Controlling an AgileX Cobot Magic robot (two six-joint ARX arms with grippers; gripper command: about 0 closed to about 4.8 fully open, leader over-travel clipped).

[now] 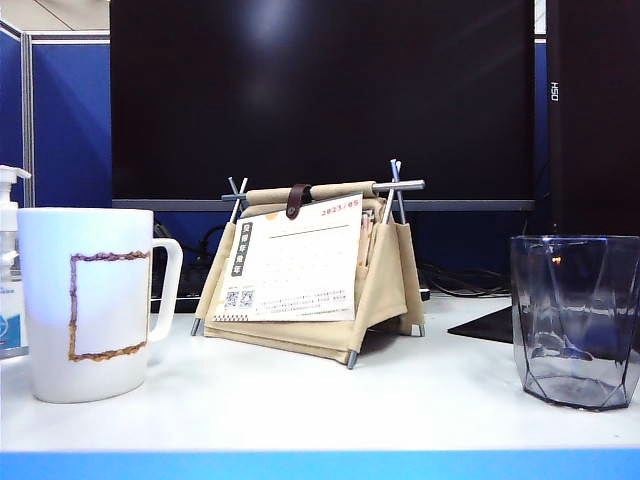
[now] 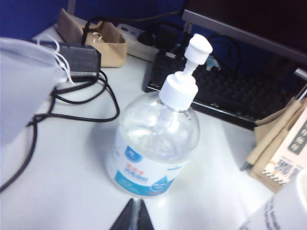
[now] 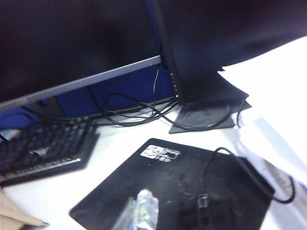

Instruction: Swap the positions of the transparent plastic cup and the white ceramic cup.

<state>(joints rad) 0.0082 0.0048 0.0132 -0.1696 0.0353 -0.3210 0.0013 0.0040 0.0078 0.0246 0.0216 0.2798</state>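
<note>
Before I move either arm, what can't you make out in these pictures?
- Left pincer: left wrist view, cut by the edge; only shut tips show.
- Right pincer: right wrist view, blurred and cut off; its tips cannot be read there.
- Both arms: absent from the exterior view.
- White ceramic cup: a rim sliver in the left wrist view.
- Transparent plastic cup: its right side cropped in the exterior view.
- Pump bottle: cropped in the exterior view.

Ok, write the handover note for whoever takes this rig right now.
Left gripper: shut, empty, hovering by the pump bottle.
Right gripper: shut by the record, holding nothing, above the black mouse pad.
White ceramic cup: table's left, upright.
Transparent plastic cup: table's right, upright.
Fabric calendar stand sits between them.
Done: nothing.
Left: the whole swap.
</note>
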